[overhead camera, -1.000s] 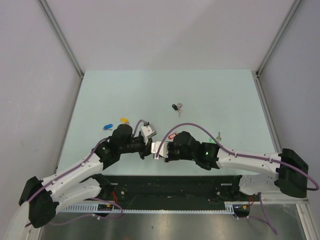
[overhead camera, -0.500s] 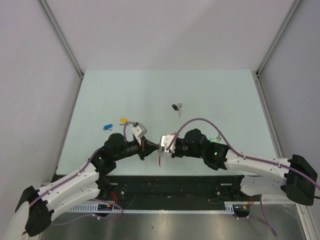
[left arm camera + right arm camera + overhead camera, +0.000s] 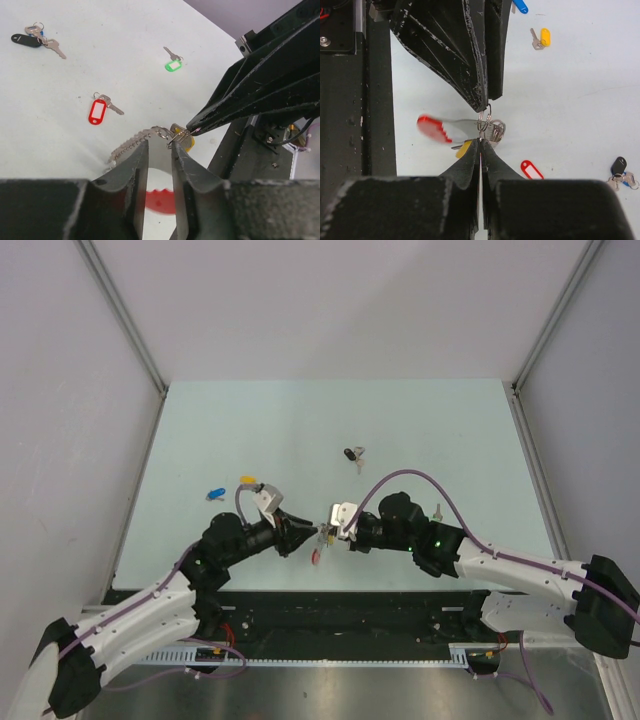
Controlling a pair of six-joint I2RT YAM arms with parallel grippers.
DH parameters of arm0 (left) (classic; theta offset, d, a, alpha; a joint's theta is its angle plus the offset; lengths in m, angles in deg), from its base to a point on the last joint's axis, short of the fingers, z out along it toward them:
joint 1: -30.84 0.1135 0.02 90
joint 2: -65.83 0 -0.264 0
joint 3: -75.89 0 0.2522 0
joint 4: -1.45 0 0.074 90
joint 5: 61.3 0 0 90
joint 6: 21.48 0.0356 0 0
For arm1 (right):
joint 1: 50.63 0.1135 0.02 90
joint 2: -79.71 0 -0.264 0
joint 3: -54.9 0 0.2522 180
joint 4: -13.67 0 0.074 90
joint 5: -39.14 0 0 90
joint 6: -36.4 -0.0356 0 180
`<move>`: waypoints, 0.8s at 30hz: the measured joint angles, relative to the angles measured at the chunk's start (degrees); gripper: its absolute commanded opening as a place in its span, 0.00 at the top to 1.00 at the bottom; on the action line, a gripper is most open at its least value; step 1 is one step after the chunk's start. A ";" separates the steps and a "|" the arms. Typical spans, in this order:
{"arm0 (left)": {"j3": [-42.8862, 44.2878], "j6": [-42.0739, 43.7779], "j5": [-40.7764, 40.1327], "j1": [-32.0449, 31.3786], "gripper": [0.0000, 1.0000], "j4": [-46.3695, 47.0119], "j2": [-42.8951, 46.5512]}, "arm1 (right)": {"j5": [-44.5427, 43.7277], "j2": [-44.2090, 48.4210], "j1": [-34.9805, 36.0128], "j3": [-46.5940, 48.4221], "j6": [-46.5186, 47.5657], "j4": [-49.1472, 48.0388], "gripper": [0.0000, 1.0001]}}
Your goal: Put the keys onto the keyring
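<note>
My right gripper is shut on the small split ring of a yellow-tagged key, held above the table. The keyring hangs from that same cluster. Its grey chain runs left, and its red band below is blurred. My left gripper faces the right one tip to tip. Its jaws stand a little apart with nothing between them, and one fingertip touches the split ring. From above, both grippers meet near the table's front, with the keyring dangling below them.
Loose keys lie on the table: a red-tagged one, a green-tagged one, a black-tagged bunch, a yellow-tagged one and a blue-tagged one. The dark base rail runs along the near edge, just under the grippers.
The left gripper's jaws have parted from shut. Both grippers have shifted a little farther from the bases, and the keyring now swings beneath them.
</note>
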 measured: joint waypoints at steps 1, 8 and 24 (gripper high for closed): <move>0.00 0.07 -0.48 0.07 0.64 -0.11 0.13 | 0.13 0.00 -0.11 0.00 0.02 -0.02 1.00; 4.17 8.22 -0.20 0.24 0.50 -8.74 0.17 | 0.52 0.00 -0.37 -0.20 0.63 0.20 1.00; 24.76 39.95 15.28 0.74 0.40 -33.07 -14.38 | 0.28 0.48 -0.46 -0.28 2.19 2.03 1.00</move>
